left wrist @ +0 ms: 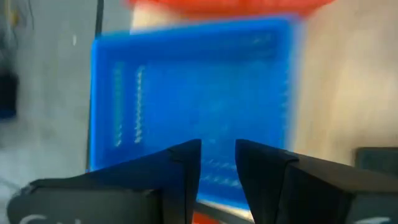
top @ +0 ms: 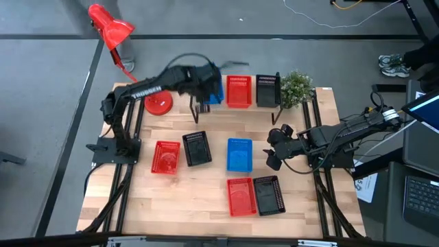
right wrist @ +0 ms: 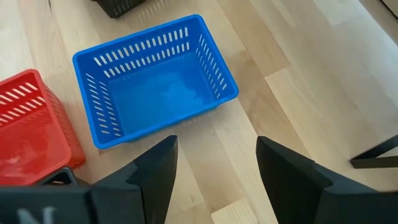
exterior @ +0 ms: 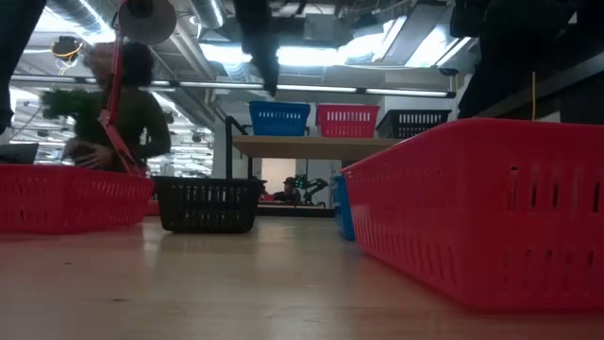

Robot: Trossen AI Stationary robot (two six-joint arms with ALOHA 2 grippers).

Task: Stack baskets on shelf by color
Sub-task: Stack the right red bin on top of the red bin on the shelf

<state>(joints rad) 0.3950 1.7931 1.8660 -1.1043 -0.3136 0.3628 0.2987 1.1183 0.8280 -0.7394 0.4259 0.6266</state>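
Observation:
The shelf [top: 251, 108] [exterior: 321, 146] stands at the table's far side and carries one blue basket [top: 217, 95] [exterior: 279, 118], one red [top: 238, 91] and one black [top: 267, 89], each resting on its base. My left gripper [top: 204, 86] [left wrist: 217, 158] hovers over that blue basket [left wrist: 193, 99], its fingers a narrow gap apart with nothing between them. My right gripper [top: 273, 152] [right wrist: 217, 155] is half open above the table, just right of a second blue basket [top: 239, 154] [right wrist: 155, 78].
More baskets sit on the table: red [top: 166, 156], black [top: 197, 148], and near the front a red one [top: 241, 195] beside a black one [top: 268, 194]. A potted plant [top: 295, 88] stands at the shelf's right end. A red lamp [top: 110, 27] is at far left.

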